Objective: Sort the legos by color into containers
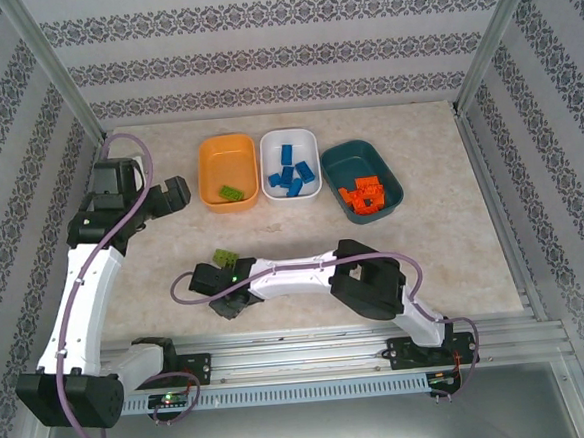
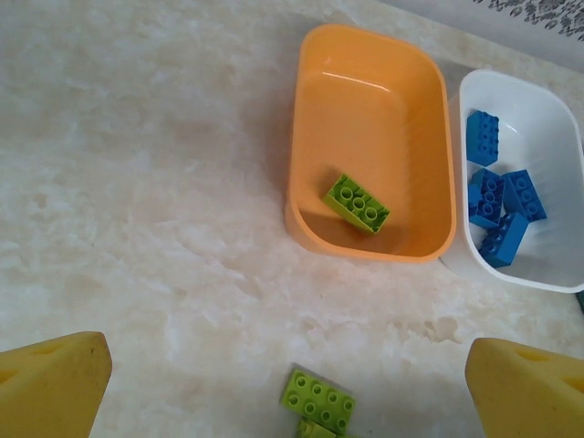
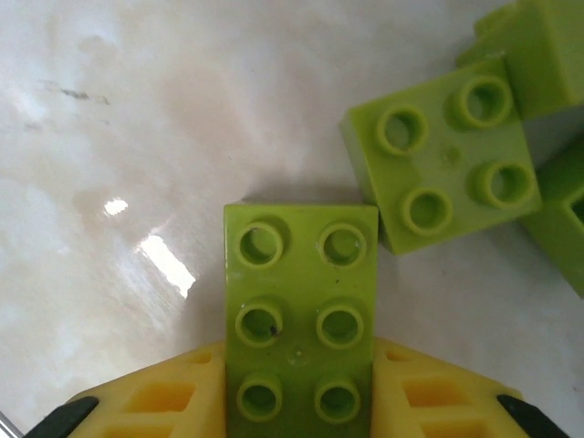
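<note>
Clamping a lime brick [image 3: 301, 310] across its narrow width, the right gripper [image 3: 299, 401] is sitting shut on it at lower centre frame, with loose lime neighbours [image 3: 438, 173] lying upper right. I am reading the orange tub [image 2: 301, 109] as the destination, since it is holding a lime piece [image 2: 358, 203]. The left gripper [image 2: 290, 383] is hanging wide open and empty.

White tub [image 2: 543, 128] and one lime brick [image 2: 316, 430] are cut off at the edges.

Green brick [image 2: 358, 203] in orange tub [image 2: 365, 100], blue bricks [image 2: 484, 196] in white tub [image 2: 547, 128]

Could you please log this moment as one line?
right hand: shut on lime brick; left hand: open; orange tub: one green brick; table: loose lime bricks
</note>
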`<state>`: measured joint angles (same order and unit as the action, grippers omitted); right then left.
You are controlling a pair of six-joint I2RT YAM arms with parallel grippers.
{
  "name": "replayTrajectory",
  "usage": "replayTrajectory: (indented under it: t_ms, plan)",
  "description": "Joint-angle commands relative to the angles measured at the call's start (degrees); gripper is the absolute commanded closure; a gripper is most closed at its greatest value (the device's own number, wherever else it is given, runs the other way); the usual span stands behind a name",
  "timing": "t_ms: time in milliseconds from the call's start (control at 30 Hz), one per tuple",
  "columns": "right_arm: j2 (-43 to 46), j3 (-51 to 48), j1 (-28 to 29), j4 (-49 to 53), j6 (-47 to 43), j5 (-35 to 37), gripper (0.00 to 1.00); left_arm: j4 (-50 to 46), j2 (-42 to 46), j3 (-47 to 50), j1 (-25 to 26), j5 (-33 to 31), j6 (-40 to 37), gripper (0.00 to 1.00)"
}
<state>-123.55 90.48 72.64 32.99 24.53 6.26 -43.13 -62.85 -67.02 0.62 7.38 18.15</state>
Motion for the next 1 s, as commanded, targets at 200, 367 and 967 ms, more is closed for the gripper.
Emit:
replayTrajectory:
  t_ms: [200, 367, 967]
  plan:
    - [18.1, -11.0, -3.5, -0.2, 4.1, 0.5, 0.68, 4.7, 1.6, 6.8, -1.9, 5.4, -3.0, 0.00]
    - [25.9, -14.7, -8.9, -2.3, 5.8, -3.4, 0.68, 9.9, 2.2, 11.9, -1.9, 9.8, -3.0, 0.00]
    - [24.6, 6.1, -31.6, 4.2, -0.4, -12.0, 0.67, 15.4, 2.5, 18.0, -1.7, 16.2, -2.4, 0.00]
